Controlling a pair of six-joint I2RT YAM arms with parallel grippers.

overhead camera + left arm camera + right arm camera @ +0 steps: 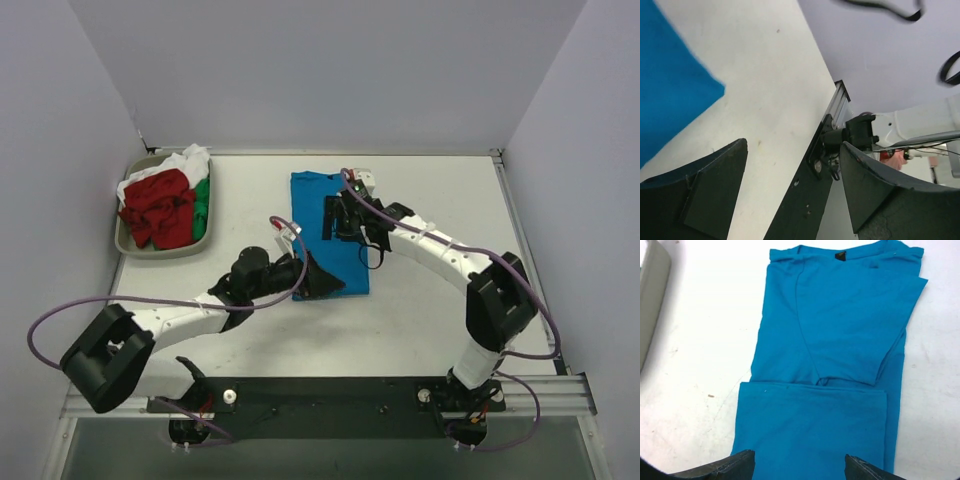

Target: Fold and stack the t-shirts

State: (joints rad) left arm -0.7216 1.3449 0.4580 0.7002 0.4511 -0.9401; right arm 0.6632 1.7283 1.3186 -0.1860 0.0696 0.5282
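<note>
Midway, the blue t-shirt [308,215] lies centre-frame, folded into a long strip; left gripper [792,150] and right gripper [800,462] both gape empty. Next, likely: grasp its lower end, fold upward.

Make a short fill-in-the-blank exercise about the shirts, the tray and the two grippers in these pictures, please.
The big shirt on the table is ____.
The grey tray holds red, white and ____ shirts.
The jaws of the left gripper and the right gripper are ____.
Missing words: blue; green; open.
</note>
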